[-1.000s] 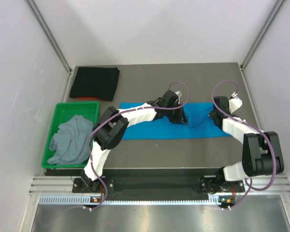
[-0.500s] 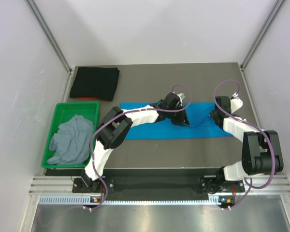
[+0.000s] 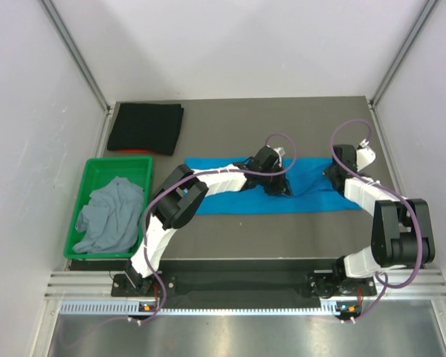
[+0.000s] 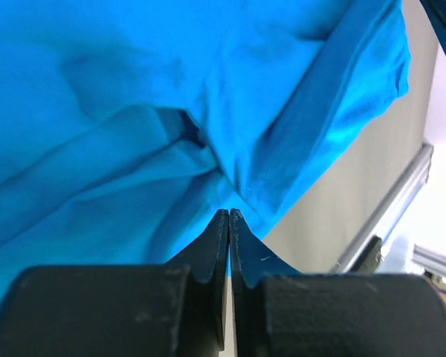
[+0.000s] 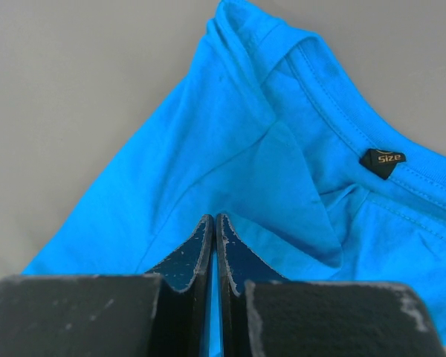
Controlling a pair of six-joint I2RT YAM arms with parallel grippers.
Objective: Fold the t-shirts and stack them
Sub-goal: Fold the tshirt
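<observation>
The left fingers (image 4: 221, 223) are pressed tight together, tip to tip, nipping a fold of the blue t-shirt (image 4: 134, 89). Creases in the cloth run in toward those tips, and beyond them a hemmed edge hangs over bare grey table (image 4: 357, 193). The right fingers (image 5: 207, 227) are shut just as narrowly, with a thin line of blue showing between them. They grip the same shirt near its neck opening. Out past those tips and off to their right, a small black tag (image 5: 383, 158) is sewn inside the collar seam, and it reads "size" in gold letters. No other writing can be made out.

From above, both pairs of fingers come down on the right-hand half of the blue shirt, the left fingers (image 3: 279, 186) near its middle and the right fingers (image 3: 331, 175) close to its right end, with a short stretch of rumpled cloth between them. The shirt lies as a long flat band across the table, and most of it runs away to the left of the left fingers.

Well off to the left of both, a black t-shirt (image 3: 145, 128) sits folded at the far corner of the table. Nearer than that, a grey t-shirt (image 3: 110, 216) lies crumpled inside a green bin (image 3: 117, 160) at the table's left edge.
</observation>
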